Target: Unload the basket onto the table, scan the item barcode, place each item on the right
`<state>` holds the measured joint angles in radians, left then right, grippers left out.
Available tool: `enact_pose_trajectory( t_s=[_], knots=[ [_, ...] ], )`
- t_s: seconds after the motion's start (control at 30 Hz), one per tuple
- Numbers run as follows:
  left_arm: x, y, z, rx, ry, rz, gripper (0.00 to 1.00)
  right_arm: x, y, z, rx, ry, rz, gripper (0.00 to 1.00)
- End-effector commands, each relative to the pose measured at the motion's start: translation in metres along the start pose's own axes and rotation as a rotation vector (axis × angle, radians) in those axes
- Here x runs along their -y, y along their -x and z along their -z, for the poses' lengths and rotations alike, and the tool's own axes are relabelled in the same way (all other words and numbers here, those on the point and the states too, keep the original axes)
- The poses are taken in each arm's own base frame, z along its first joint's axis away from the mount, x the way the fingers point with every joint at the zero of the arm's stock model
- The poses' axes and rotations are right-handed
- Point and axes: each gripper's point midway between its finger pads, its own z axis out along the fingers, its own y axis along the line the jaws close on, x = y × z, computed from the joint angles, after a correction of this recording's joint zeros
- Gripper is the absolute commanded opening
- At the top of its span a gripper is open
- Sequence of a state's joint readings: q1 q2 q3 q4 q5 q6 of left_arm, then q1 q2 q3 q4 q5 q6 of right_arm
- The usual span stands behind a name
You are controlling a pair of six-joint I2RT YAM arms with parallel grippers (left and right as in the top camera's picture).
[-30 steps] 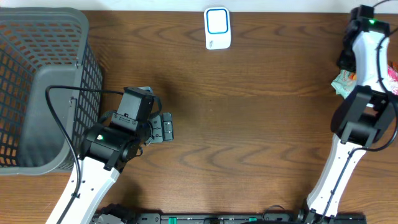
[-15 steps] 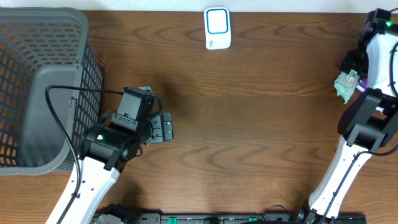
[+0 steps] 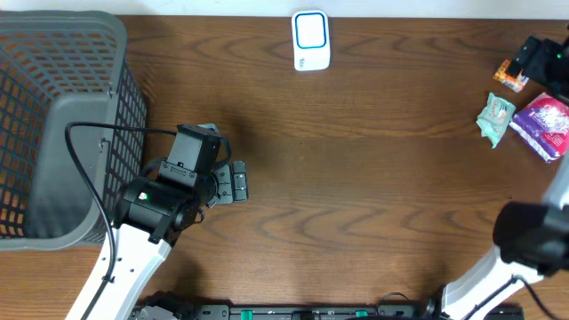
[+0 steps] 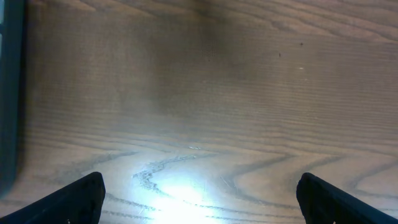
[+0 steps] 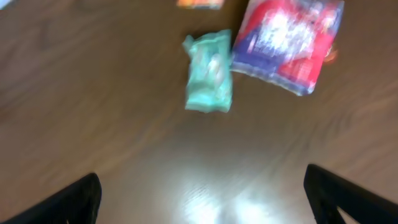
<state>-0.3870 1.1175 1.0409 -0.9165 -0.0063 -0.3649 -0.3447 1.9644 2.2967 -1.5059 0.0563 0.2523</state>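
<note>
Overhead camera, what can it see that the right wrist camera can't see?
Only the overhead view shows the gray basket, the white scanner and the left arm. Only the right wrist view clearly shows its own dark fingers, spread wide apart with nothing between them. Both show the green packet and the purple-red packet lying on the brown table.

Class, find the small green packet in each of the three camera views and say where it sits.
Overhead: green packet near the right edge, upper part.
Left wrist: not in it.
Right wrist: green packet in the upper middle.
Shared landmark: the purple and red packet, just right of it in both views.
</note>
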Motion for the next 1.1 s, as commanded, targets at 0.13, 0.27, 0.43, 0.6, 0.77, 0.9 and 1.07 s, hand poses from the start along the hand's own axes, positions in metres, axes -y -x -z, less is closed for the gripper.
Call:
enact_pose_trajectory(
  t_s=[0.13,0.27,0.43,0.6,0.77,0.9,1.07],
  knots=[
    [-0.002,0.001,0.0,0.0,0.008,-0.009,0.98,-0.032,-0.047,0.08,-0.004,0.237,0.106,0.97],
    [-0.002,0.001,0.0,0.0,0.008,-0.009,0.98,-0.04,-0.068,0.117,0.048,0.278,0.157,0.96],
    [-0.002,0.001,0.0,0.0,0.008,-0.009,0.98,-0.068,-0.108,0.159,0.144,0.373,0.297,0.94],
    [-0.002,0.001,0.0,0.0,0.008,-0.009,0.98,-0.075,-0.161,0.164,0.214,0.401,0.397,0.99],
    [-0.002,0.001,0.0,0.0,0.008,-0.009,0.98,-0.065,-0.215,0.137,0.185,0.442,0.32,0.99],
    [-0.002,0.001,0.0,0.0,0.008,-0.009,0.98,-0.053,-0.243,0.109,0.168,0.44,0.318,0.99],
    [-0.002,0.001,0.0,0.0,0.008,-0.009,0.98,-0.042,-0.271,0.076,0.071,0.408,0.265,0.99]
  ],
)
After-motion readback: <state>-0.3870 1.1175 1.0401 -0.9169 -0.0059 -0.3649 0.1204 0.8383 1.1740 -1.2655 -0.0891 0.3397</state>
